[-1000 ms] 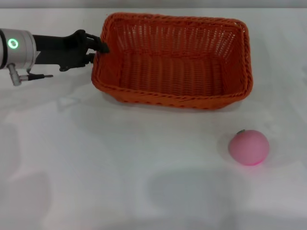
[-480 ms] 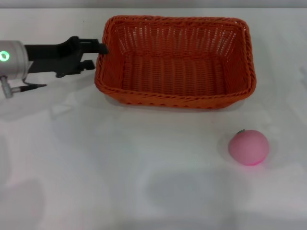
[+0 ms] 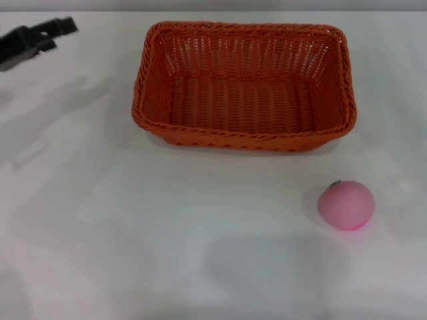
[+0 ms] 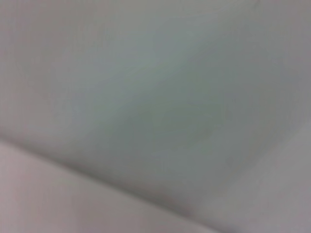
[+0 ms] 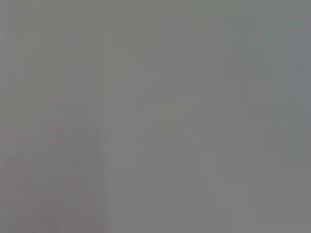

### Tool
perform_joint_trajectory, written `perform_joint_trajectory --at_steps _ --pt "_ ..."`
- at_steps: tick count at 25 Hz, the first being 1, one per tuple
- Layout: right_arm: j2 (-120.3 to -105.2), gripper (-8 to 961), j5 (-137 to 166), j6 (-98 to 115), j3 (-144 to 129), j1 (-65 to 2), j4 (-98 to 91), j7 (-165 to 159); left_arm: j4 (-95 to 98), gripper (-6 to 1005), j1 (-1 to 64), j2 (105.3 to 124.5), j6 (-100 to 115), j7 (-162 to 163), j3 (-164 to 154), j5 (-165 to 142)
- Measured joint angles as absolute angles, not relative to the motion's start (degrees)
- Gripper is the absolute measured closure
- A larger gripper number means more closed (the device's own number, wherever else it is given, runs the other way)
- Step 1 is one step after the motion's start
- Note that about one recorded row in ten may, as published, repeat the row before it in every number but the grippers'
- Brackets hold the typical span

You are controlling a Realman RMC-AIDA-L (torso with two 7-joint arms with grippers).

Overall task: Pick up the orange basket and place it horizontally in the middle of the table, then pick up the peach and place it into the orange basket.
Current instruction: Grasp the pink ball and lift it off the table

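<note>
Orange basket (image 3: 244, 87) lies lengthwise mid-surface in the head view, well right of the left gripper (image 3: 41, 35), whose finger state I cannot tell, with the peach (image 3: 346, 205) nearer and to the right on the white surface (image 3: 167, 233). Both wrist views show only blank grey. Basket placement looks done; next, a gripper must reach and pinch the peach.

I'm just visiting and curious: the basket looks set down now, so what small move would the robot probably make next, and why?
Probably an arm reaches for the peach. The orange basket sits level and empty on the table, the peach lies loose beside it, and the left pincer is off at the far-left corner.
</note>
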State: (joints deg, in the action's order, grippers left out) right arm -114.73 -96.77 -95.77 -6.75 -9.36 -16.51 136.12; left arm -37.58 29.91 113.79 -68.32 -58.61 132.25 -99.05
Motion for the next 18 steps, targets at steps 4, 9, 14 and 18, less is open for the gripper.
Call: perform_joint_trajectory --at_steps 4,9,14,18 --pt "-114.7 178 -95.48 -95.57 -7.21 -7.68 -25.48 126.88 -37.6 195 27.46 114.56 -70.12 -71.57 138.12 -95.71" --pt "-114.37 177 -88.91 -95.5 -7.32 -5.84 -39.31 113.11 -37.6 195 24.08 116.07 -70.78 -85.63 139.72 -89.72" --pt "-113.94 177 -76.19 -98.54 -8.16 -6.27 -54.93 100.71 -37.49 195 20.93 117.38 -71.09 -96.54 139.78 -83.78" --pt "-113.43 175 -69.46 -102.22 -13.94 -6.64 -63.09 95.44 -37.47 196 19.17 118.21 -71.3 -102.25 139.79 -80.67"
